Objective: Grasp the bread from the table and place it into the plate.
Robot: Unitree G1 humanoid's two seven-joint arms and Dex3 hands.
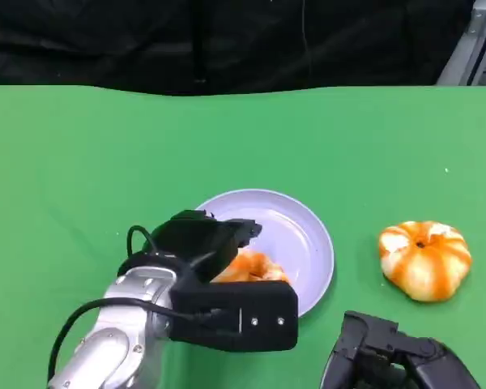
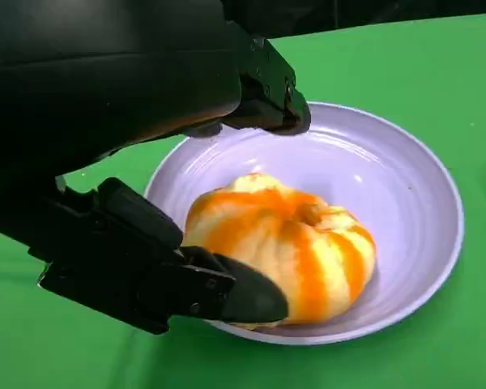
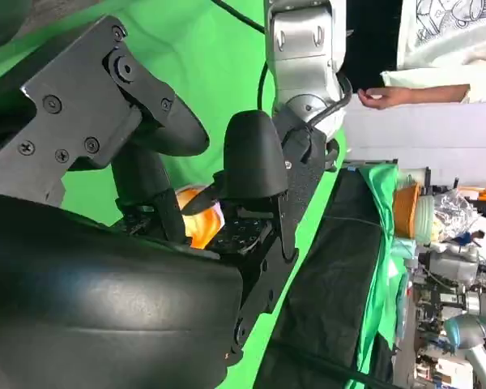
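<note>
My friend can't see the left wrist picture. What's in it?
An orange-and-cream striped bread sits in a pale purple plate on a green table. The left robot hand reaches around the bread, black fingers above and below it.

Glossy smooth plate (image 2: 421,203); matt green cloth table (image 1: 81,162).

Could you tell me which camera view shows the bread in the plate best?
The left wrist view: the bread lies partly covered in the plate. In the head view the left hand covers most of it; the right wrist view shows a sliver.
</note>
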